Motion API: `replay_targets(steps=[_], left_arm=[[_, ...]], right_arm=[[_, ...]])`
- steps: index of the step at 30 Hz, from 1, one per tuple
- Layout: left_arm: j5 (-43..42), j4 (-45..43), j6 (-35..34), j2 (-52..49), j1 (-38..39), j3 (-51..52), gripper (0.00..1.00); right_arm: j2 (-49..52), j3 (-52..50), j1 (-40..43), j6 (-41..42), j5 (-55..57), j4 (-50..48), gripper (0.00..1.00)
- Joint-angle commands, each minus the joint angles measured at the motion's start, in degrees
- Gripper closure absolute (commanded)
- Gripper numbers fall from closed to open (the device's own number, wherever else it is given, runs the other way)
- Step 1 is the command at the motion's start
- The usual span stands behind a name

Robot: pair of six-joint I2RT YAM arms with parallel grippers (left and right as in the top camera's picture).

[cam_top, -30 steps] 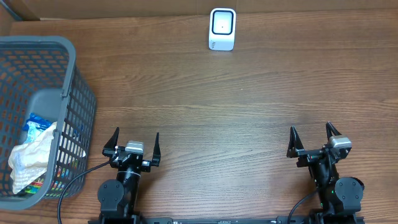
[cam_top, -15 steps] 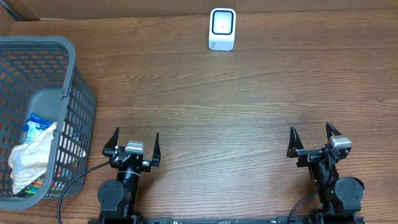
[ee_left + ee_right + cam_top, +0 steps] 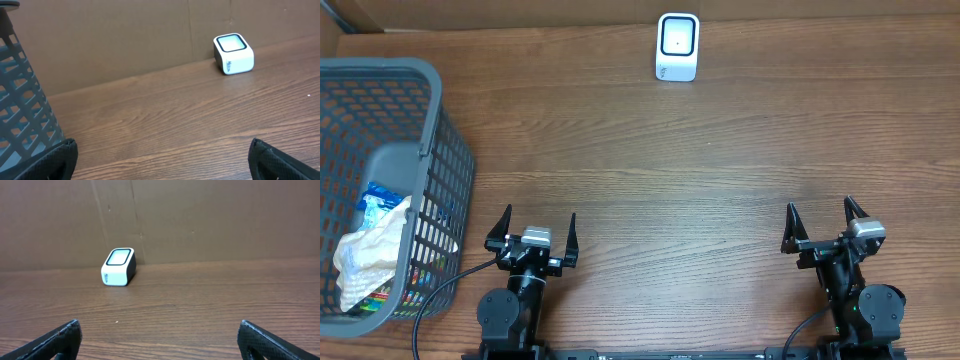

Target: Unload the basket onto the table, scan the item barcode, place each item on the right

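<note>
A small white barcode scanner (image 3: 677,46) with a dark-rimmed window stands at the table's far edge; it also shows in the left wrist view (image 3: 233,53) and the right wrist view (image 3: 118,267). Items lie in the grey basket (image 3: 430,120) at the left: a crumpled white packet (image 3: 370,255) and a blue packet (image 3: 378,198). No barcode is visible. My left gripper (image 3: 532,225) is open near the front edge, just right of the basket, with nothing between its fingers. At the front right, my right gripper (image 3: 823,220) also stands open and holds nothing.
A brown cardboard wall (image 3: 200,220) runs along the table's far edge behind the scanner. The basket wall (image 3: 20,100) rises close to the left gripper's left side. Bare wooden tabletop (image 3: 670,170) lies between the grippers and the scanner.
</note>
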State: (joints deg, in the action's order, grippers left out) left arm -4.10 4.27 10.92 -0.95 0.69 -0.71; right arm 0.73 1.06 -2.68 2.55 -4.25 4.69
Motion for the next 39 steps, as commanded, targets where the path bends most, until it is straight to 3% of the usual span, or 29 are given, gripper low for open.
replay_targets(steps=[1,10,23,31,39], left_arm=[[-0.17,-0.13,-0.44,0.68,-0.28,0.44,0.0],[1.73,-0.22,1.33,0.68,-0.31,0.44,0.0],[-6.08,1.55,2.86,0.59,-0.31,-3.91,0.0],[-10.08,13.05,4.15,-10.32,-0.31,-21.09,0.0],[-13.99,27.41,4.04,-36.89,-0.31,-50.71,0.0]], right_arm=[[-0.55,-0.61,-0.22,-0.22,-0.04,-0.28,0.0],[-0.55,-0.61,-0.22,0.63,-0.31,-3.21,0.0],[-0.55,-0.33,-0.15,0.68,-2.56,-10.86,0.0],[-0.52,5.84,-0.15,1.14,-6.4,-10.16,0.0],[6.45,21.66,-0.15,1.88,-6.34,1.4,0.0]])
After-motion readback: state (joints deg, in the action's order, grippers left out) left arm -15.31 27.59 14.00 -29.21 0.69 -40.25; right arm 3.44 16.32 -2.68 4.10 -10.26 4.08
